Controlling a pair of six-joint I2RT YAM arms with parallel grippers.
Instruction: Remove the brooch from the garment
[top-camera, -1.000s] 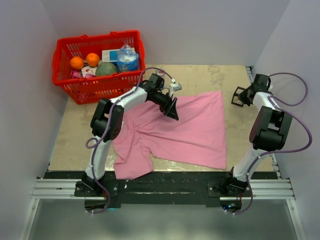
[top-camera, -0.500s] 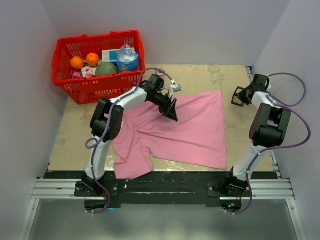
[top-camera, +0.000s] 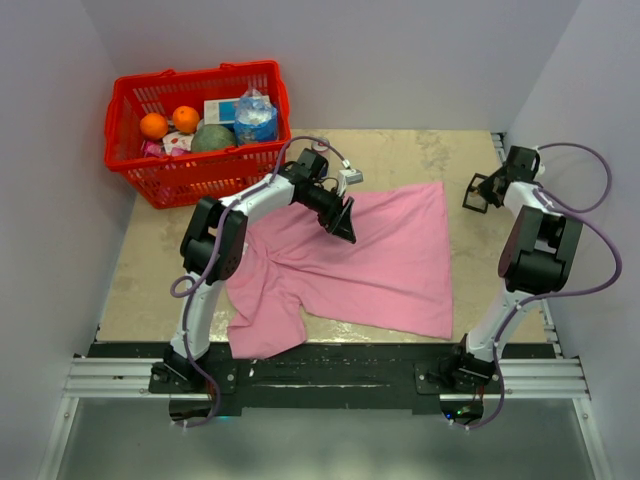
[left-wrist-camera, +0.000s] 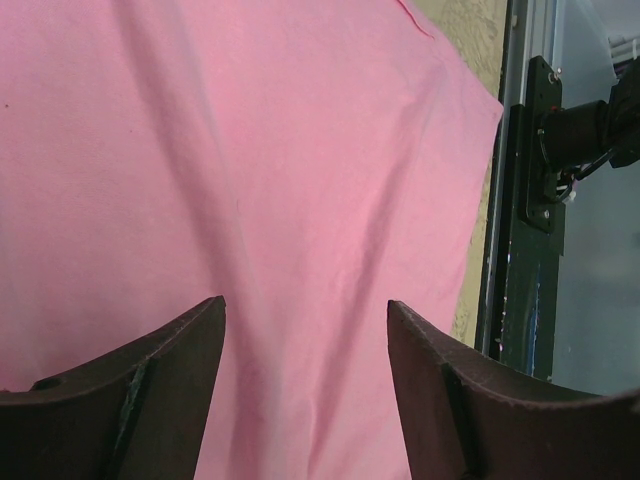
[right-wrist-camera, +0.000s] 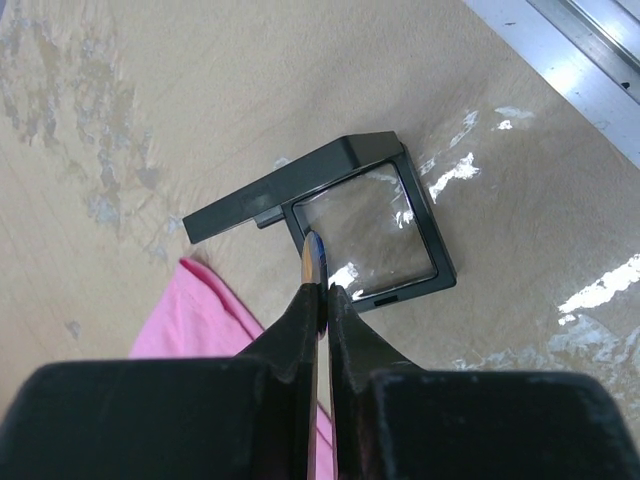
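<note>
The pink garment (top-camera: 385, 262) lies spread and wrinkled on the table. My left gripper (top-camera: 347, 224) hovers over its upper left part, open and empty, and only pink cloth (left-wrist-camera: 300, 150) shows between its fingers (left-wrist-camera: 305, 312). My right gripper (right-wrist-camera: 322, 290) is shut on the brooch (right-wrist-camera: 313, 256), a thin orange-brown disc with a blue edge, seen edge-on that sticks out past the fingertips. It is held just above a small black open-frame box (right-wrist-camera: 432, 246) beside the garment's far right corner (right-wrist-camera: 190, 312). In the top view the right gripper (top-camera: 493, 187) is at the far right of the table.
A red basket (top-camera: 128, 100) with oranges, a bottle and packets stands at the far left. The black frame box (top-camera: 477, 193) sits near the right wall. The metal rail (left-wrist-camera: 525, 200) runs along the table's near edge.
The right wrist has shifted very slightly by the black frame. The left arm has barely moved over the cloth.
</note>
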